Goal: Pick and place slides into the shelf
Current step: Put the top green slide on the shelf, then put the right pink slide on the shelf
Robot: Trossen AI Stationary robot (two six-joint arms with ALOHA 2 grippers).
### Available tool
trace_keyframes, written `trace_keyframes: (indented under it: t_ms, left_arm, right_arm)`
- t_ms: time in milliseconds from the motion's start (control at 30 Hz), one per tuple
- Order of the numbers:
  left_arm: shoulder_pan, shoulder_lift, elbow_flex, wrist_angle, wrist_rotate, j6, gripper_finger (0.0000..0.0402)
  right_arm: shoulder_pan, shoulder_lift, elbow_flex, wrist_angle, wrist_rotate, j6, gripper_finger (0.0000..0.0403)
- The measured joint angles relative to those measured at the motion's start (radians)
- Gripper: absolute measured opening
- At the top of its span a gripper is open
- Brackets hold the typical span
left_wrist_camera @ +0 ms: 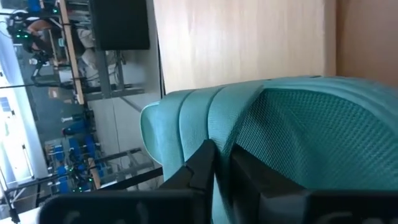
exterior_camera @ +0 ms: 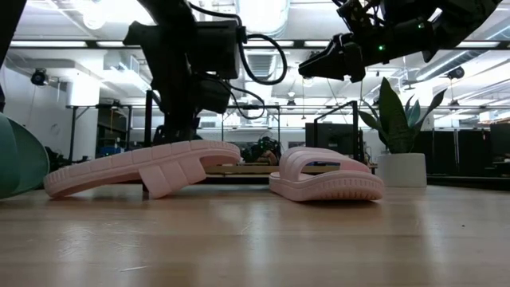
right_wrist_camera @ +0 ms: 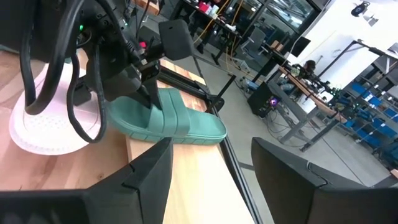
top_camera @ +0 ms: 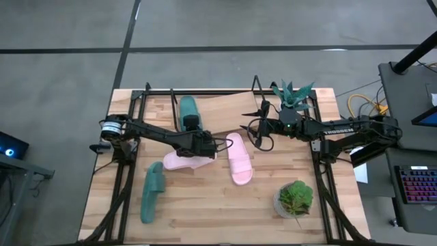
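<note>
Slides: one teal [top_camera: 188,113] sits on the shelf [top_camera: 232,104], pinched by the left tool [top_camera: 193,131]; three remain on the tabletop [top_camera: 205,205]. Right tool [top_camera: 263,123] hovers spread.

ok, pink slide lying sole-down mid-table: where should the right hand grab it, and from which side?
Probably the wide strap of the pink slide, from straight above: it lies sole-down and the strap arches clear of the footbed, so one finger can slip under. The open right hand hovers near it; the left hand is shut on a teal slide at the shelf.
</note>
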Motion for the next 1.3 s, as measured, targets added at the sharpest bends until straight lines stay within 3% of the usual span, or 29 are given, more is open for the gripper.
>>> trace_keyframes:
  t_ms: [267, 433, 567, 667, 833, 933, 1133, 1300]
  left_arm:
    - [0.016, -0.022, 0.004, -0.019, 0.094, 0.004, 0.0110]
    - [0.025, -0.079, 0.005, -0.015, 0.158, -0.008, 0.0184]
    - [0.025, -0.131, 0.017, 0.000, 0.189, -0.050, 0.0218]
    - [0.025, -0.174, 0.015, 0.101, 0.280, -0.056, 0.0225]
    - [0.023, -0.237, 0.008, 0.302, 0.604, -0.056, 0.0226]
    - [0.012, -0.271, 0.007, 0.376, 0.734, -0.043, 0.0226]
    - [-0.053, -0.343, 0.000, 0.435, 0.756, 0.042, 0.0226]
    - [-0.108, -0.392, -0.019, 0.462, 0.709, 0.076, 0.0226]
  right_arm:
    - [0.000, 0.000, 0.000, 0.000, 0.000, 0.002, 0.0208]
    - [0.000, 0.000, 0.000, 0.000, 0.000, 0.002, 0.0208]
    - [0.000, 0.000, 0.000, 0.000, 0.000, 0.001, 0.0208]
    - [0.000, 0.000, 0.000, 0.000, 0.000, -0.001, 0.0208]
    - [0.000, -0.001, 0.000, -0.007, 0.000, 0.002, 0.0208]
    - [0.015, -0.006, 0.000, -0.008, 0.009, 0.029, 0.0208]
    - [0.136, -0.044, 0.029, -0.123, 0.027, 0.047, 0.0208]
    - [0.296, -0.093, 0.079, -0.213, 0.107, 0.091, 0.0207]
